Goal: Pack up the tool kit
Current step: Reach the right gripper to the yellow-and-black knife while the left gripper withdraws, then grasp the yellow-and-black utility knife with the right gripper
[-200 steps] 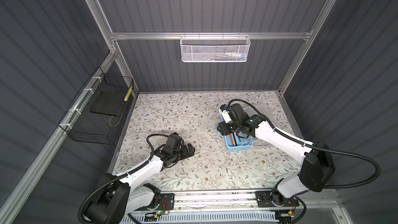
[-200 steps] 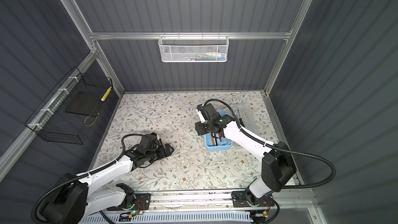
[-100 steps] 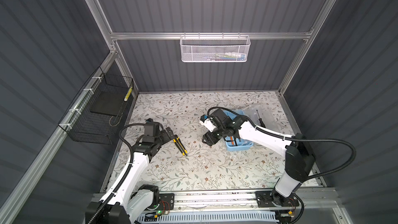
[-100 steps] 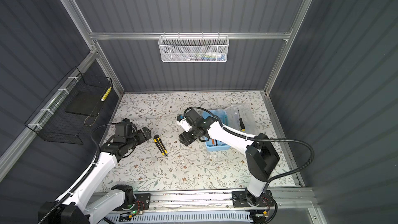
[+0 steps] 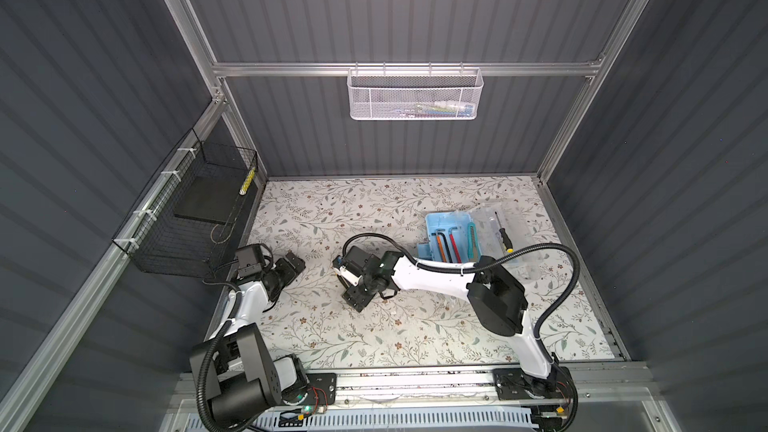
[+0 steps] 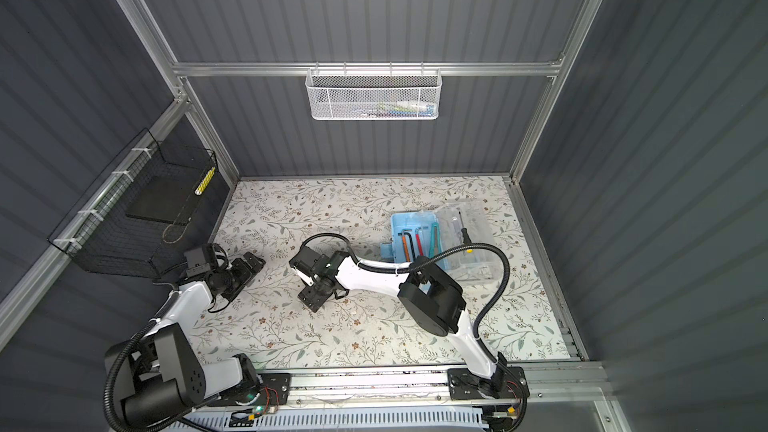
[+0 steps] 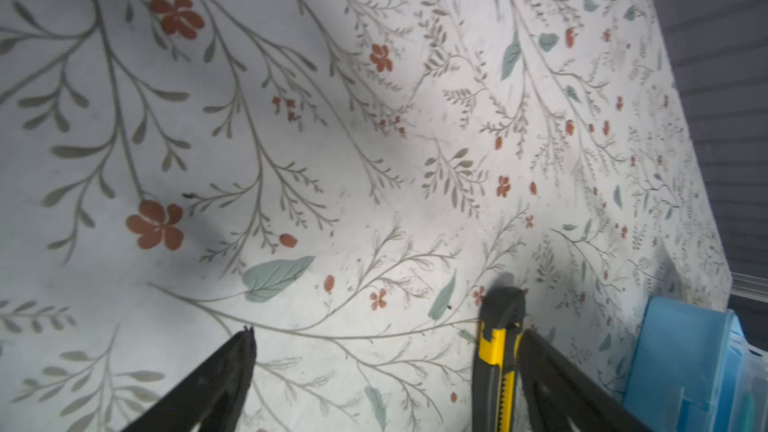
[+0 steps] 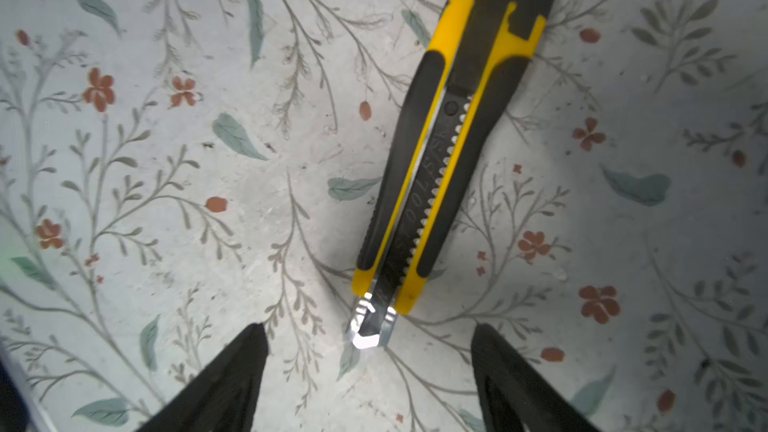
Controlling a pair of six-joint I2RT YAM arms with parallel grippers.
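The tool kit [image 5: 446, 238] [image 6: 413, 236], a light-blue box, lies open at the right of the mat with its clear lid [image 5: 509, 238] folded out; hex keys lie inside. A yellow-and-black utility knife [image 8: 451, 139] lies flat on the mat; both top views hide it under the right wrist. My right gripper [image 8: 368, 336] [image 5: 357, 299] hovers open over it, the metal blade tip between the fingertips. My left gripper [image 7: 388, 332] [image 5: 292, 268] is open and empty; the knife's end [image 7: 498, 351] lies just inside one finger.
A screwdriver [image 5: 503, 239] rests on the clear lid. A white mesh basket [image 5: 415, 95] hangs on the back rail. A black wire basket [image 5: 195, 218] hangs on the left wall, close to my left wrist. Grey walls enclose the floral mat [image 5: 415, 326].
My right arm swung left from the tool kit to above the knife, jaws widening. My left gripper drew back to the left, uncovering the knife on the mat.
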